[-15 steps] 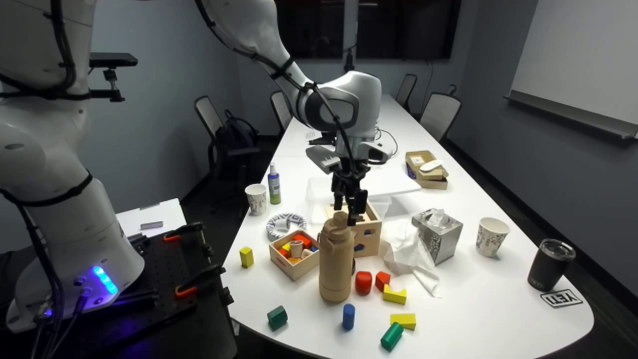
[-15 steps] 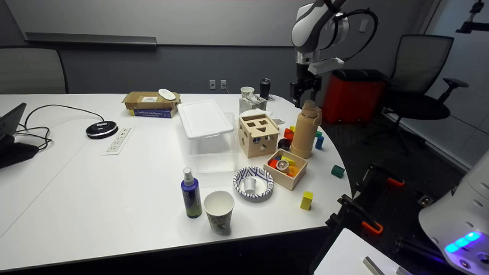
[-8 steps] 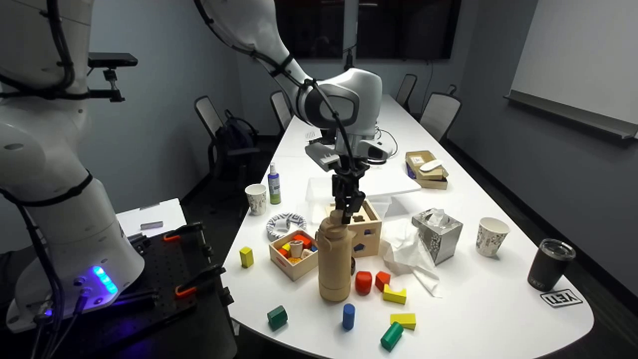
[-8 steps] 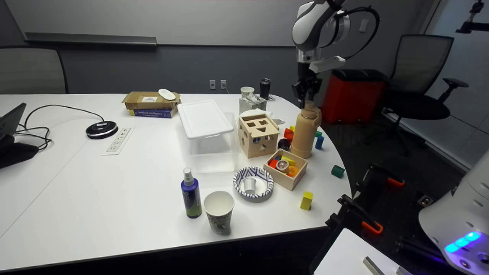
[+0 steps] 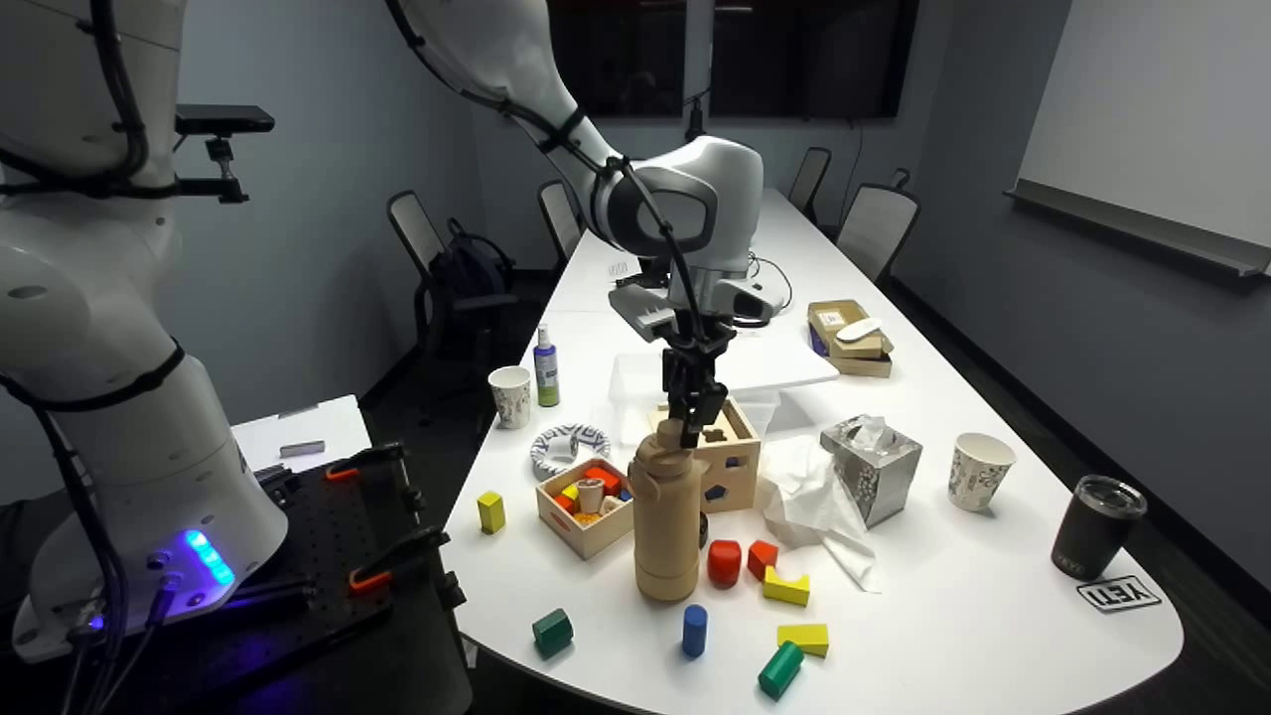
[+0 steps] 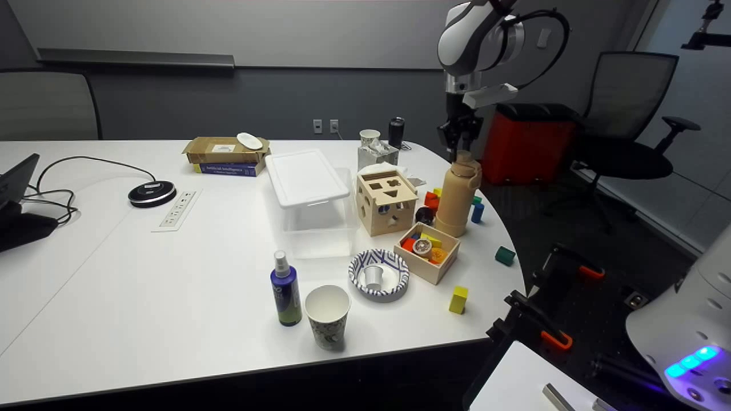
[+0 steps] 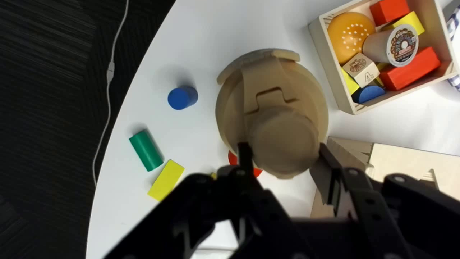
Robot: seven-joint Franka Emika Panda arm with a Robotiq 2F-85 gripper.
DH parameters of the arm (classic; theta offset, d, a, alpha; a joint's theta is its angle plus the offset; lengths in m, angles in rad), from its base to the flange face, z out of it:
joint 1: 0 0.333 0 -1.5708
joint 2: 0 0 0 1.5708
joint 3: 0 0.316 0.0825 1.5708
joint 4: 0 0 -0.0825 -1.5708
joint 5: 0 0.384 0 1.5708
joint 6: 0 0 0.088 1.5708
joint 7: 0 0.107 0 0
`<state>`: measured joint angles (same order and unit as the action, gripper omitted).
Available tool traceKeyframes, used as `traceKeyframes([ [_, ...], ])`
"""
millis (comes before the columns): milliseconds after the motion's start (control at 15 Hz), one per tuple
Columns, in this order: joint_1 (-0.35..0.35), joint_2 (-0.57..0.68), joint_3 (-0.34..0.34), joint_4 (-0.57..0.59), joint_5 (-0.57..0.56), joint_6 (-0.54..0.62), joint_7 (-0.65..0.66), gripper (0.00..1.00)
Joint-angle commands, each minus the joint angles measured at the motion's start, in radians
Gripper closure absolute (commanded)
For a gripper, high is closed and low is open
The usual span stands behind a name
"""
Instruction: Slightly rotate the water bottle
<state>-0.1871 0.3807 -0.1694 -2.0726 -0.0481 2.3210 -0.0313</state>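
Observation:
The tan water bottle stands on the white table near its rounded end, and both exterior views show it. From above, the wrist view shows its round cap and the carry strap across its shoulder. My gripper is shut on that cap, one black fingertip against each side. In an exterior view the gripper comes down on the bottle from above. The bottle's base rests on the table.
Close to the bottle are a wooden tray of toys, a wooden shape-sorter box, a red block and a blue cylinder. Farther off are a tissue box, a paper cup and a black tumbler.
One second ago my gripper stood open around the cap. Since then the fingers have come together on it, and the bottle's top has shifted slightly. Over the last half second little differs.

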Motion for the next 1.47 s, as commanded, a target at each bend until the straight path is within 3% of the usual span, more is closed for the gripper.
traceKeyframes([
  [0,0.006,-0.038,-0.016,-0.002,0.006,-0.011,0.082,0.8],
  [1400,0.032,-0.032,-0.083,-0.022,0.037,0.057,0.542,0.8],
])
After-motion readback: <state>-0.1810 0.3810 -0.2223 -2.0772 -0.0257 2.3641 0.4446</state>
